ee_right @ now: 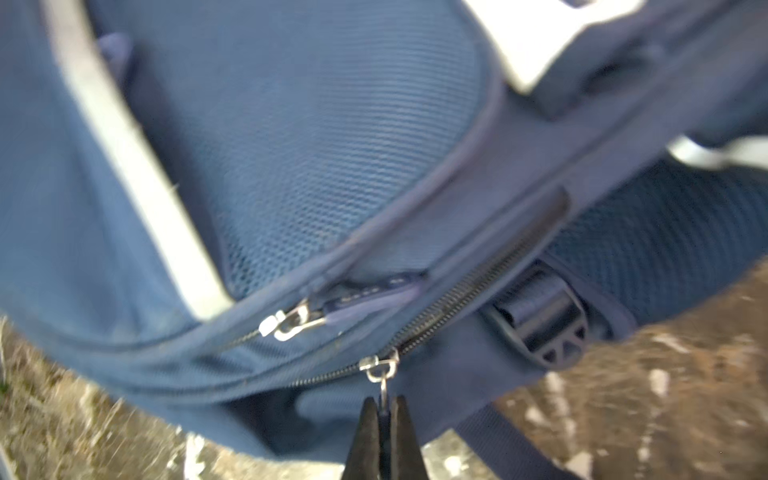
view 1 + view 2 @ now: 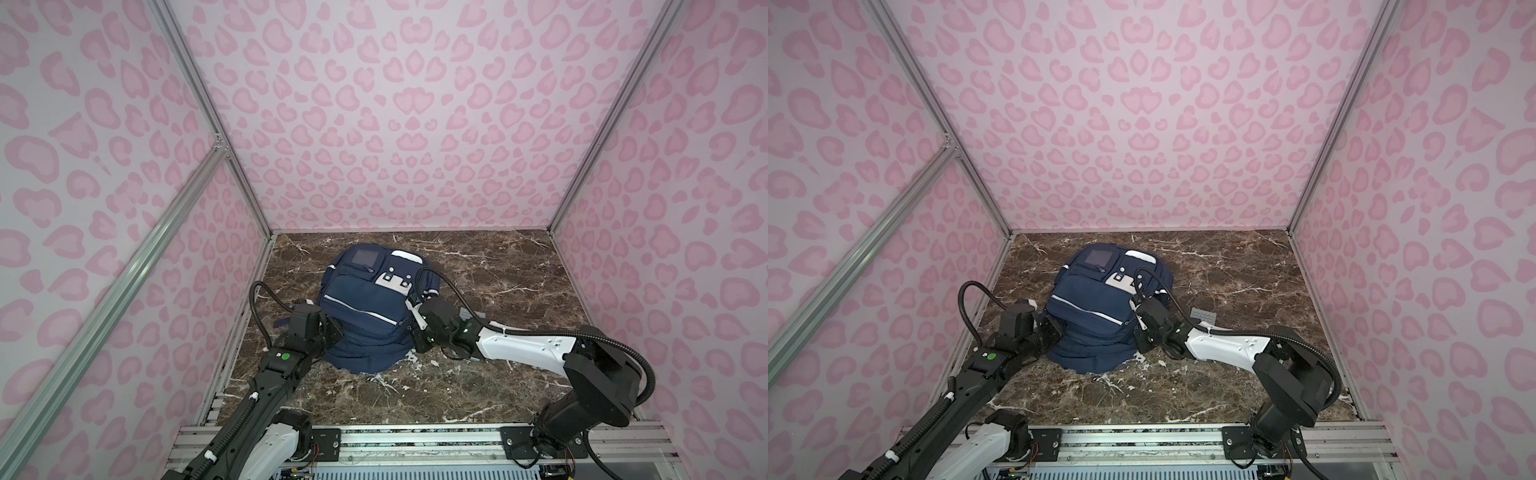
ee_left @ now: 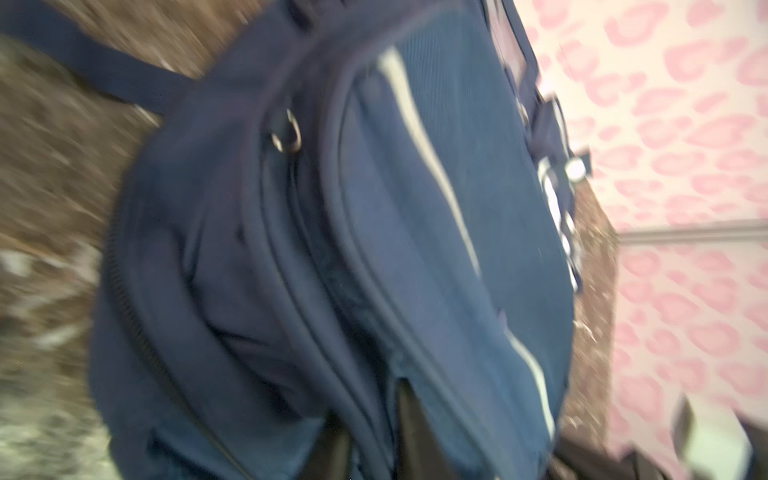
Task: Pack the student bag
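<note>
Right fingers pinch the zipper pull at the student bag's 4 o'clock edge; left fingers sit at 8 o'clock, open or closed unclear.

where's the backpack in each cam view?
Top view: backpack on the table, left of centre.
Top view: same spot.
Left wrist: fills the middle, blurred.
Right wrist: fills the upper frame.
Shared landmark: its white stripe.
</note>
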Controlling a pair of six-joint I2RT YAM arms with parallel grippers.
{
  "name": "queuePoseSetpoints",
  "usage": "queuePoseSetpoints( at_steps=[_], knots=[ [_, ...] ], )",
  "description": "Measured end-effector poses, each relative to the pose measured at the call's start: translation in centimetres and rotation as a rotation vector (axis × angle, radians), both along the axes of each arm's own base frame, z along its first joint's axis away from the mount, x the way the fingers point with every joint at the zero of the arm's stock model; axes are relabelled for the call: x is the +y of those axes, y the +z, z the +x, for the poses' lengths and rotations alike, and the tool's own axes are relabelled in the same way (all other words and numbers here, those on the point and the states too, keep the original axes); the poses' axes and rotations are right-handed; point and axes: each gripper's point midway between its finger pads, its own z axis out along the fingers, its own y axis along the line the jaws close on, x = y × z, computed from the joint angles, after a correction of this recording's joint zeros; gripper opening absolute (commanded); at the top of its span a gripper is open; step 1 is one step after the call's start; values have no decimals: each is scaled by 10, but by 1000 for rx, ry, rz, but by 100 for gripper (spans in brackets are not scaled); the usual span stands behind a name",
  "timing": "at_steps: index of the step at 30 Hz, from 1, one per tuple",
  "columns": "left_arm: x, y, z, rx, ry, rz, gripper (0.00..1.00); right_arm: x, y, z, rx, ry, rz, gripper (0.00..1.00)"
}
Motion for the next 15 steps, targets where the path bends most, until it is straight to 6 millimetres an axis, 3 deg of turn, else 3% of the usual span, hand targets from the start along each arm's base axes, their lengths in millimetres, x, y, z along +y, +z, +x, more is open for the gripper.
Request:
queuePoseSetpoints(
  at_steps=[3,6,11,15],
  knots=[
    [18,5,6,-12,60,82,55,24,6,-18,3,49,24,0],
    [21,10,-1,-57,71,83,60,40,7,-24,20,73,47,0],
    [-9,-15,-27,-39,20,-70,64,50,3,-20,32,74,46,0],
    [-33,-34,-34,-6,-12,-159,64,53,3,-23,36,79,47,0]
  ],
)
